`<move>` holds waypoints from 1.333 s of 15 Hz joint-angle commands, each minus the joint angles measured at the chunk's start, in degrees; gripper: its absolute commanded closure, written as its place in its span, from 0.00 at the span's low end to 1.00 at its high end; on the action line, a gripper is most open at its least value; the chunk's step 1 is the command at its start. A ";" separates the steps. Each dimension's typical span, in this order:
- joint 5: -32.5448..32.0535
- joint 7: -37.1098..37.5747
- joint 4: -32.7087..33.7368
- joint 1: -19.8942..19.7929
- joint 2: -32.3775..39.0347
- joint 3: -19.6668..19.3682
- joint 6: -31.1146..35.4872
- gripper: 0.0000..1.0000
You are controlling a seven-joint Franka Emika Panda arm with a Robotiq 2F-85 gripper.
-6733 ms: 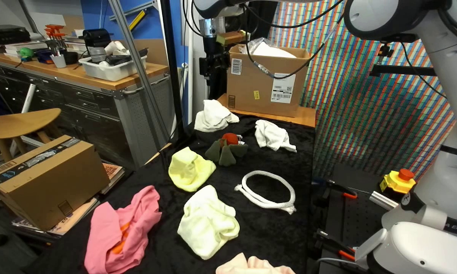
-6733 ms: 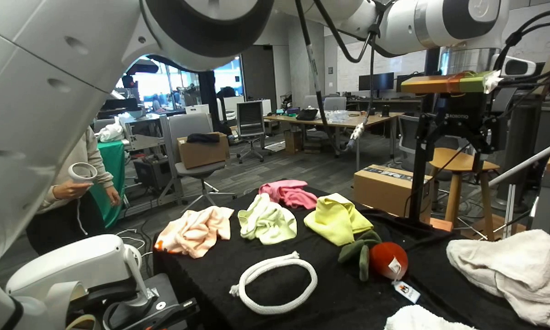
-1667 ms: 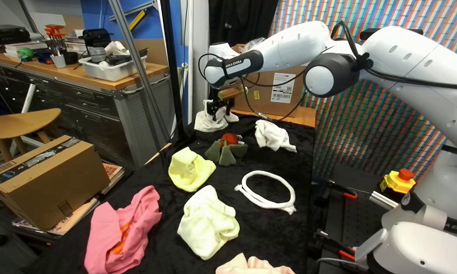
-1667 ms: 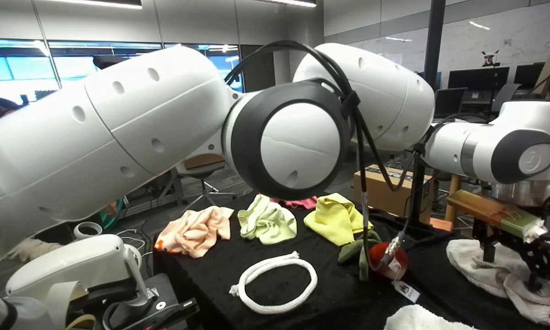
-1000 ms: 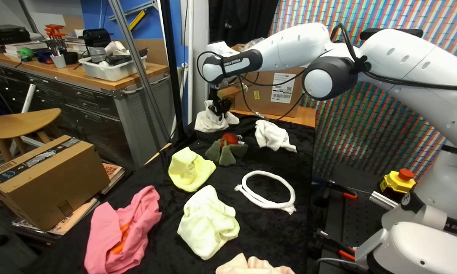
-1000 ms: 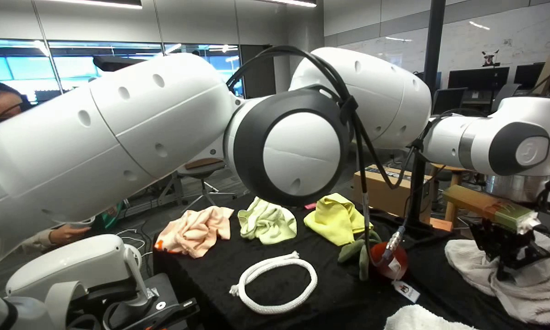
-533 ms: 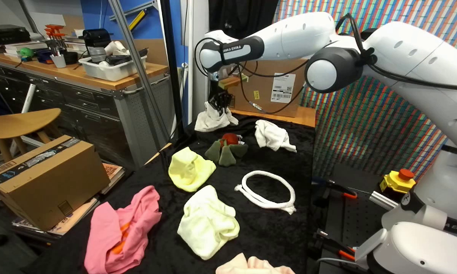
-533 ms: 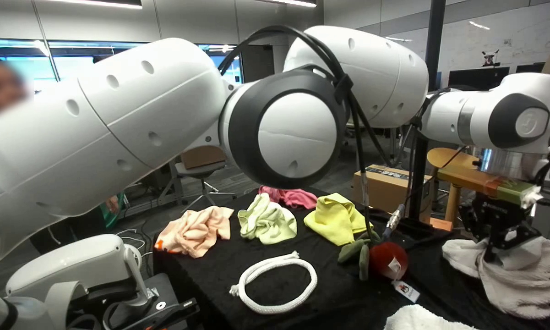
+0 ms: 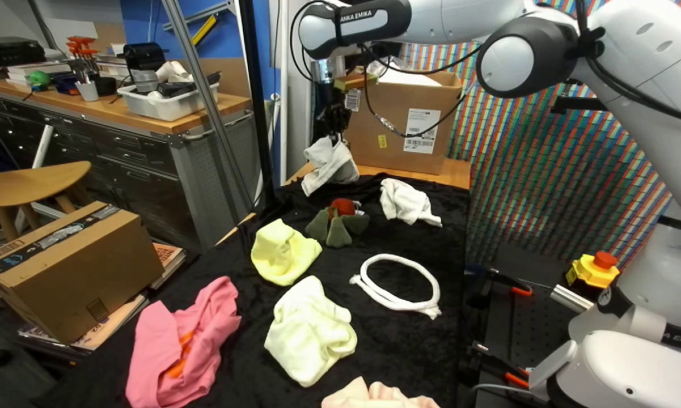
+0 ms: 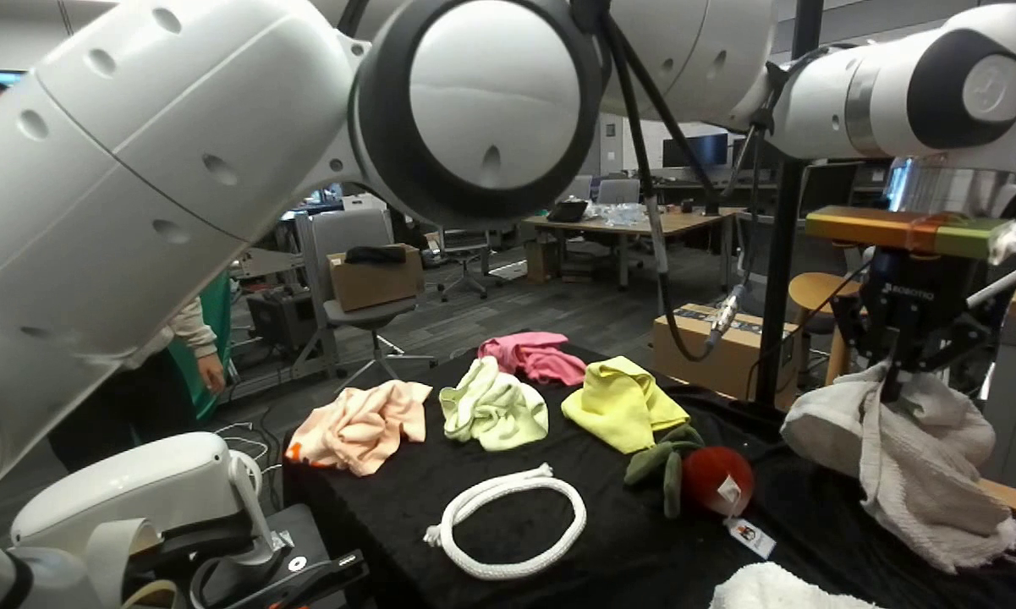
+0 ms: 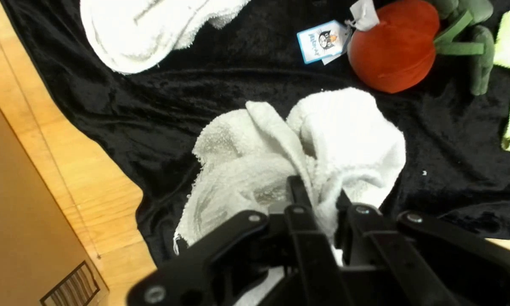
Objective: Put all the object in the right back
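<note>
In an exterior view a white towel (image 10: 914,482) hangs over the black cloth (image 10: 634,550) near the red toy (image 10: 717,480), clamped in my gripper (image 11: 321,193); the towel's long axis slants down to the right, its frayed end pointing that way.

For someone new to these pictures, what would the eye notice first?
Probably the white towel pinched in the end effector and hanging from it. Next, the red-and-green toy on the black cloth, between that towel and the bright yellow cloth. In an exterior view, the colourful wall at the back right also stands out.
</note>
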 commanded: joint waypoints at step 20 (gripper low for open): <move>-1.18 -10.23 -53.66 1.00 -39.03 -0.32 1.96 0.35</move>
